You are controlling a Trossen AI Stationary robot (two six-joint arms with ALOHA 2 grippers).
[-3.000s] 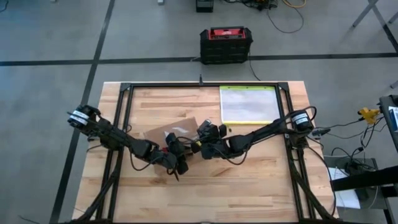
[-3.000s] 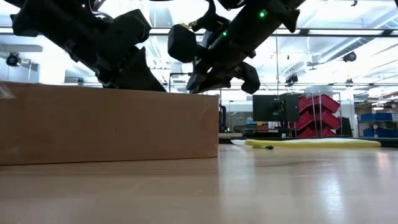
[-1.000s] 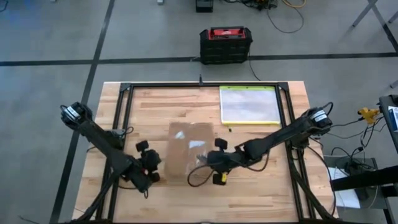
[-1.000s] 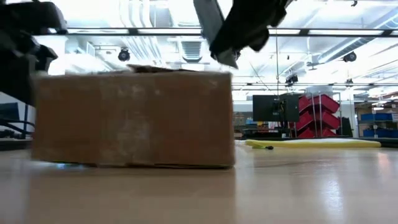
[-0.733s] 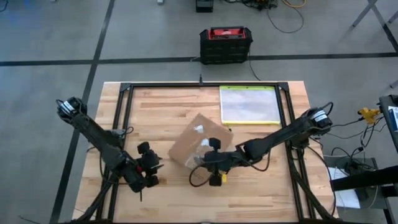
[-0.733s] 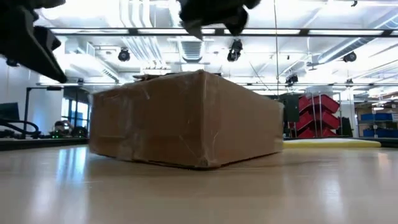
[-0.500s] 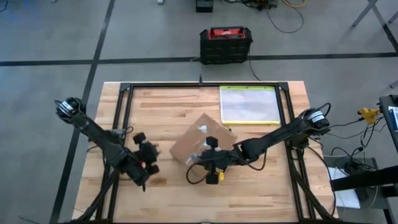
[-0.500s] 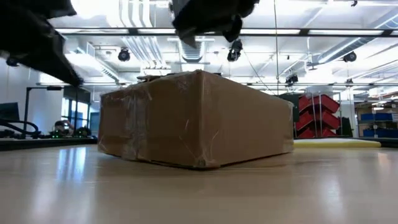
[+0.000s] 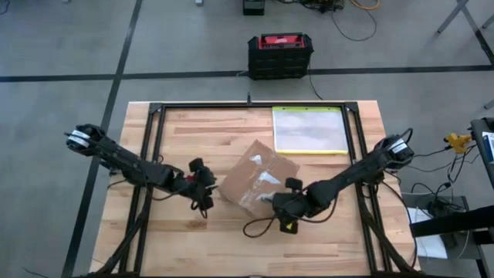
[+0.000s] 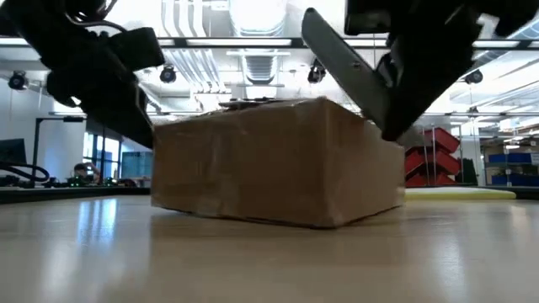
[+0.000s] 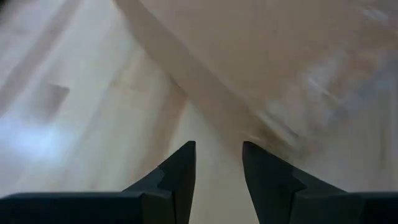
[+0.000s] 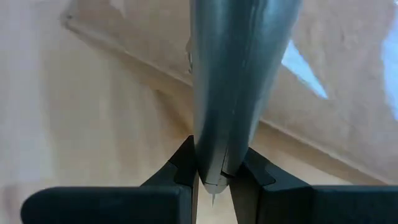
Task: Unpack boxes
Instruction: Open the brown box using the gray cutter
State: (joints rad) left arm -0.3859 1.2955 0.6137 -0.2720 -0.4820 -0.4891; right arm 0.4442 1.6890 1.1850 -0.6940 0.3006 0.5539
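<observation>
Flat brown cardboard carton (image 9: 258,181) with shiny clear tape strips lies flat mid-tabletop, turned diagonal; long axis runs from near-left to far-right, far corner pointing at the clear plastic pouch with yellow-green edge (image 9: 308,130) at the far right of the wooden tabletop (image 9: 185,239).

Left hand (image 9: 207,185) sits just left of the carton's near-left corner, fingers (image 11: 178,180) apart, nothing between them, carton edge just ahead of the tips.

Right hand (image 9: 279,202) is at the carton's near-right edge, fingers clamped on a grey metal blade-like tool (image 12: 231,81); in the low view the tool (image 10: 337,61) slants down beside the carton's right side (image 10: 278,160); contact not clear.

Versus a second ago: the carton has rotated from square-on to diagonal and shifted slightly right; the left hand has moved in from a little left of it to right beside it; the right hand has moved a bit nearer and right.

Black-and-red case (image 9: 280,54) on the floor beyond the tabletop.
</observation>
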